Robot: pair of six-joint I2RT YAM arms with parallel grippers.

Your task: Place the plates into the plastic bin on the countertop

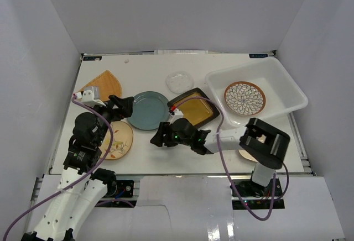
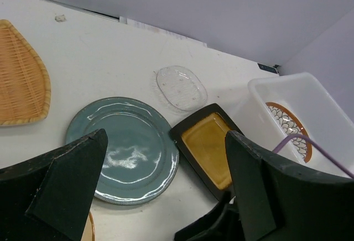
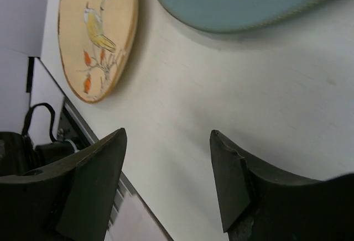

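tool left (image 2: 166,139) wide open, empty | tool right (image 3: 167,136) open, apparently empty

On your tabletop (image 1: 138,69), the bin (image 1: 276,80) sits far right with the patterned plate (image 1: 244,98) lying in it. Just left of the bin you have the square plate (image 1: 193,108), with the glass dish (image 1: 180,81) behind it and the round plate (image 1: 148,110) left of it. The fan-shaped plate (image 1: 105,83) lies far left, and the near dish (image 1: 117,140) in front of it.

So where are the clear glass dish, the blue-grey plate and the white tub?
clear glass dish (image 2: 181,88), left wrist view, its centre.
blue-grey plate (image 1: 149,110), top external view, its centre.
white tub (image 1: 287,89), top external view, its right wall.
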